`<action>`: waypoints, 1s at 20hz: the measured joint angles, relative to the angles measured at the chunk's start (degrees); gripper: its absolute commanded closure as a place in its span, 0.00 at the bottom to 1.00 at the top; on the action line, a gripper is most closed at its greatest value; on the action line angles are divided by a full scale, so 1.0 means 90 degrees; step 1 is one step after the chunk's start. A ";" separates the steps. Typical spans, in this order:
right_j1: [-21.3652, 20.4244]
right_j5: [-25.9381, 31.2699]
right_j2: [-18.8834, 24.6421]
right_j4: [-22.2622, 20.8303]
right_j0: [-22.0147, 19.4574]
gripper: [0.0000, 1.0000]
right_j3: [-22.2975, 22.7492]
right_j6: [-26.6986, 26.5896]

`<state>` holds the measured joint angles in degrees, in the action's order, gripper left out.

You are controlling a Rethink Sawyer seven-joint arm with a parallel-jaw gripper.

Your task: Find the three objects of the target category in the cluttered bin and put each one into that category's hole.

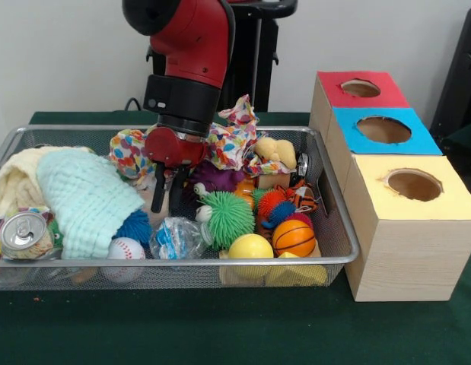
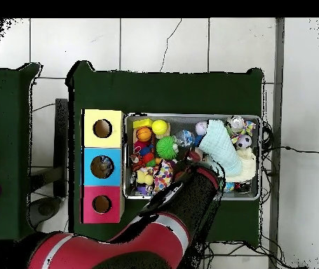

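The pincer (image 1: 167,196), its two dark fingers slightly apart and clamped on nothing, hangs inside the bin (image 1: 335,260) just above and behind a crumpled clear bottle (image 1: 176,237) with a blue-and-white label. That is the only bottle that can be made out; it lies near the front rim, between a baseball (image 1: 125,249) and a yellow ball (image 1: 250,247). The green counter (image 1: 220,327) carries one bin and, to its right, three wooden boxes (image 1: 406,247) with one hole each; the blue-surround hole (image 1: 383,129) is the middle one, between red and yellow. One pale green cloth (image 1: 87,199) covers the bin's left part, with one silver can (image 1: 23,230) at its near left corner. From overhead the red arm (image 2: 183,210) hides the pincer, and the bottle (image 2: 185,137) shows only as a pale blur; the front view shows both plainly.
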<state>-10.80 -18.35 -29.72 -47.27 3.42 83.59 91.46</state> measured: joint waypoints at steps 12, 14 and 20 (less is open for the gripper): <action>-0.0005 0.0003 0.0015 0.0024 0.0018 0.00 -0.0199 0.0000; -0.0001 0.0003 -0.0001 0.0088 0.0041 0.00 -0.0235 0.0000; 0.0001 0.0003 -0.0051 0.0296 0.0114 0.00 -0.0394 0.0000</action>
<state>-10.79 -18.32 -30.18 -44.61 4.44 80.05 91.46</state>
